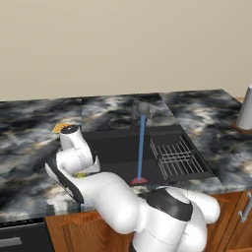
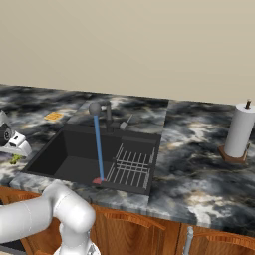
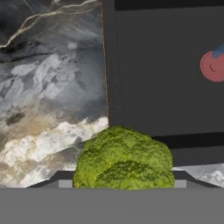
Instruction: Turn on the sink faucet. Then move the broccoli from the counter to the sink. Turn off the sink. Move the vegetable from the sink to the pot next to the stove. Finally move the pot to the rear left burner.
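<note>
I'm seeing the broccoli [image 3: 124,159] filling the low centre of the hand view: bumpy green crown sitting between the end effector [image 3: 122,183] fingers, which are grasping it over the marbled counter [image 3: 48,87], just beside the black sink [image 3: 162,65]. Water is running from the faucet [image 1: 141,109].

Green broccoli [image 3: 124,159] sits apparently at the counter's [image 3: 48,87] edge beside the black sink [image 3: 166,65]; faucet [image 1: 142,109] running.
</note>
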Motion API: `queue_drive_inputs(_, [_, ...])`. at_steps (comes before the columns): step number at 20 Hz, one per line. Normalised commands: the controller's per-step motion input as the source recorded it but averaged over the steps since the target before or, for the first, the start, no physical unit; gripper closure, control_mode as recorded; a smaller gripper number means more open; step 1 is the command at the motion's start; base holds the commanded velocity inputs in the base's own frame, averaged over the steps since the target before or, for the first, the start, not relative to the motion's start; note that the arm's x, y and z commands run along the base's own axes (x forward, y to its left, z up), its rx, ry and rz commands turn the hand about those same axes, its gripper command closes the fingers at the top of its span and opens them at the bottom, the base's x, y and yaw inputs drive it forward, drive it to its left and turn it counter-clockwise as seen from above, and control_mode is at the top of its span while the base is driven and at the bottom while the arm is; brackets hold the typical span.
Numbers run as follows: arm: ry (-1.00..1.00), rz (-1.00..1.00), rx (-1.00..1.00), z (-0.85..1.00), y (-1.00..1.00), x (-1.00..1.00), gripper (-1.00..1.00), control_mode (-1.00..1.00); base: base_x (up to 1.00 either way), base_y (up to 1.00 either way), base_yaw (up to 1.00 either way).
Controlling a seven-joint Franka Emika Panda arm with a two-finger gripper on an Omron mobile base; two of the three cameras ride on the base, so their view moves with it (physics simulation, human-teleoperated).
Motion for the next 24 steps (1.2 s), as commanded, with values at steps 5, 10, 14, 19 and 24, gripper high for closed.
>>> queue_drive_inputs(5, [-0.01, -0.06, 0.0, 0.06, -0.74, 0.02, 1.0, -1.0, 0.0, 0.0, 0.0])
queue_drive_inputs(10, [-0.01, -0.04, 0.0, 0.21, -0.73, 0.0, 1.0, -1.0, 0.0, 0.0, 0.0])
queue_drive_inputs(14, [-0.02, -0.04, 0.0, 0.1, -0.67, 0.03, 1.0, -1.0, 0.0, 0.0, 0.0])
queue_drive_inputs(19, [-0.01, -0.04, 0.0, -0.06, -0.55, 0.06, 1.0, -1.0, 0.0, 0.0, 0.0])
queue_drive_inputs(24, [0.0, -0.02, 0.0, -0.16, -0.32, 0.41, 1.0, -1.0, 0.0, 0.0, 0.0])
